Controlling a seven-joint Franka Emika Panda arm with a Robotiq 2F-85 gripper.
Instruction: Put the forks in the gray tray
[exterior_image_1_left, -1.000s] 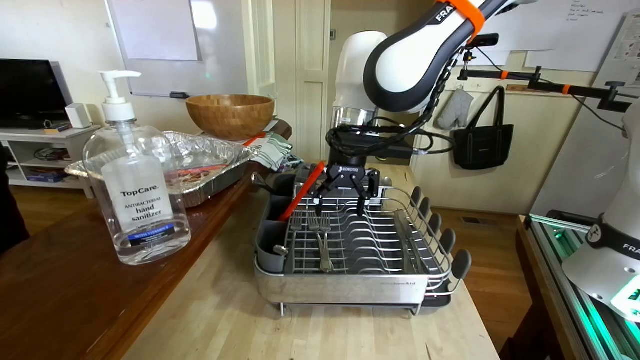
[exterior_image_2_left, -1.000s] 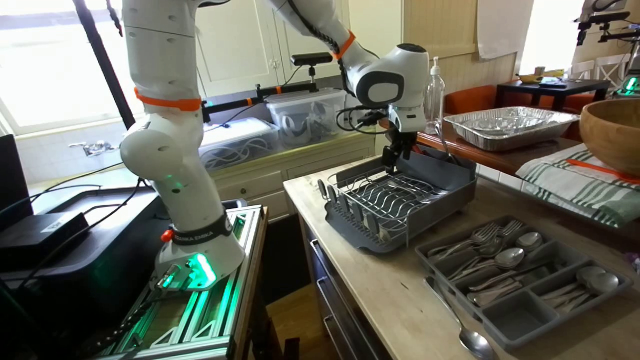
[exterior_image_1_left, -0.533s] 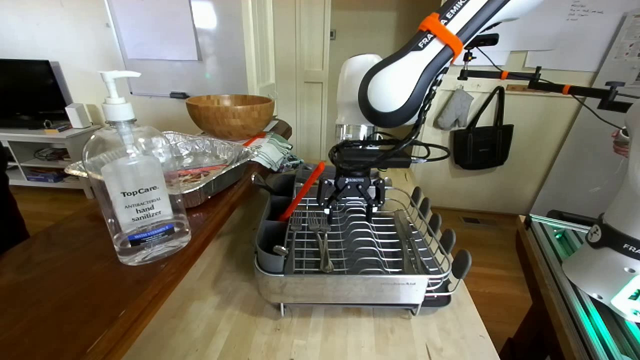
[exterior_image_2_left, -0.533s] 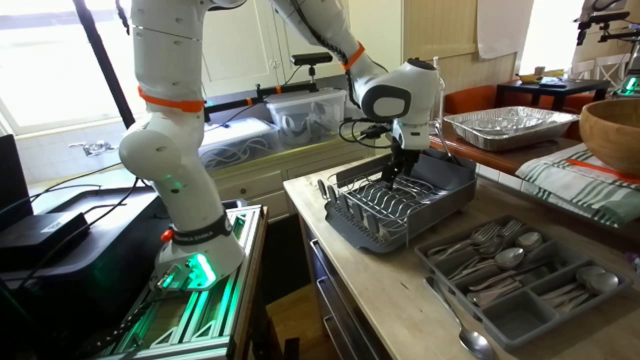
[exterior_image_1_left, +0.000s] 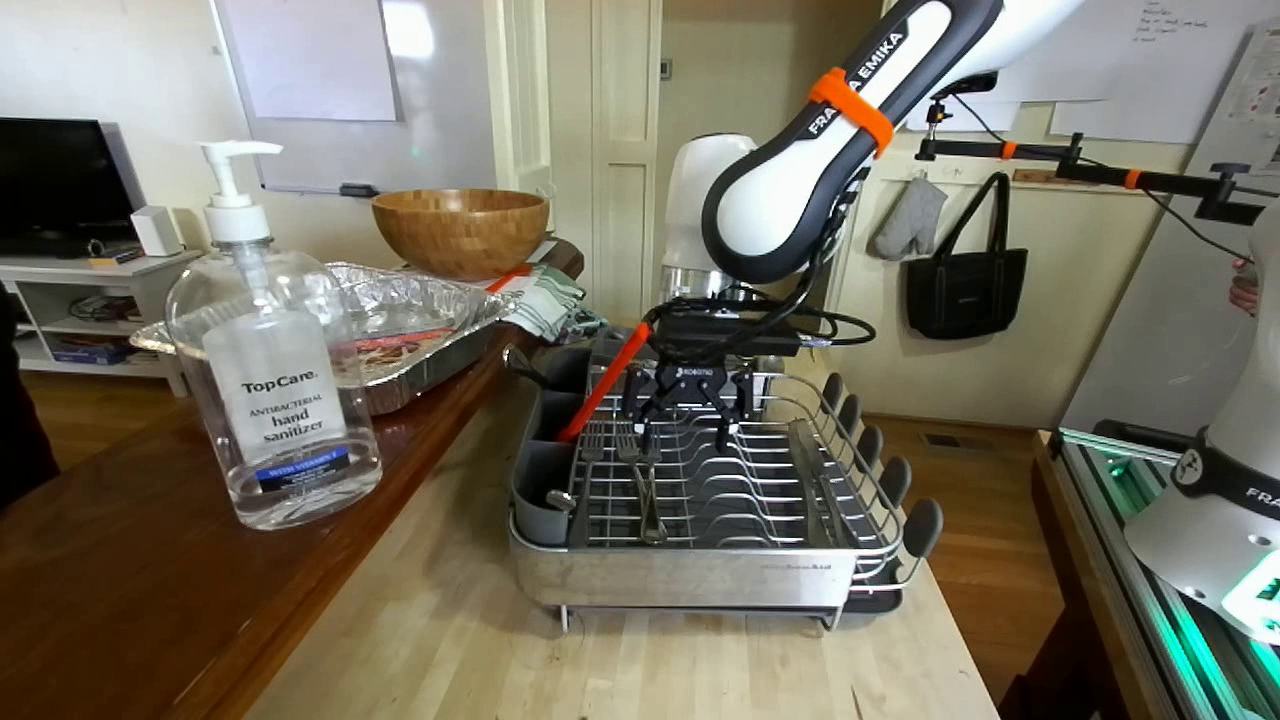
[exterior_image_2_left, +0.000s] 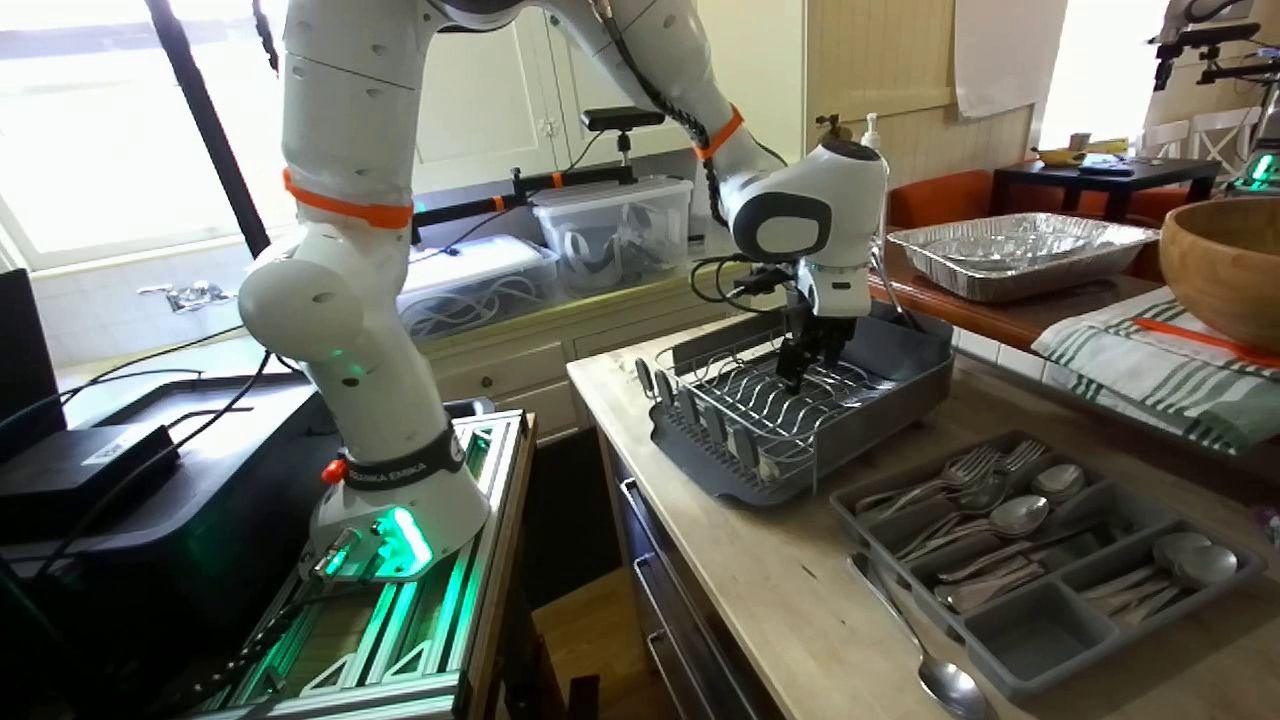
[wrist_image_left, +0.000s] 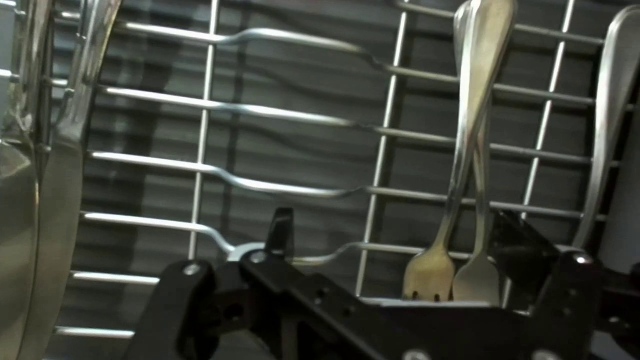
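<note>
We see the pincer (exterior_image_1_left: 684, 440) hanging spread apart over the dish rack (exterior_image_1_left: 690, 578), presumably to straddle the crossed forks (wrist_image_left: 464, 150) lying there, while the gray tray (exterior_image_2_left: 1037, 640), divided, we judge, for sorting, sits near the dish rack on the counter (exterior_image_2_left: 770, 570).

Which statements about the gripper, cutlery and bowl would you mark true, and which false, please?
1. The gripper is open over the rack. True.
2. The bowl is metal. False: it is wooden.
3. Two forks cross in the rack. True.
4. The tray holds no forks. False: other forks lie in it.
5. The long spoon lies in the tray. False: it lies on the counter.
6. In the wrist view, knives lie left of the two forks. True.
</note>
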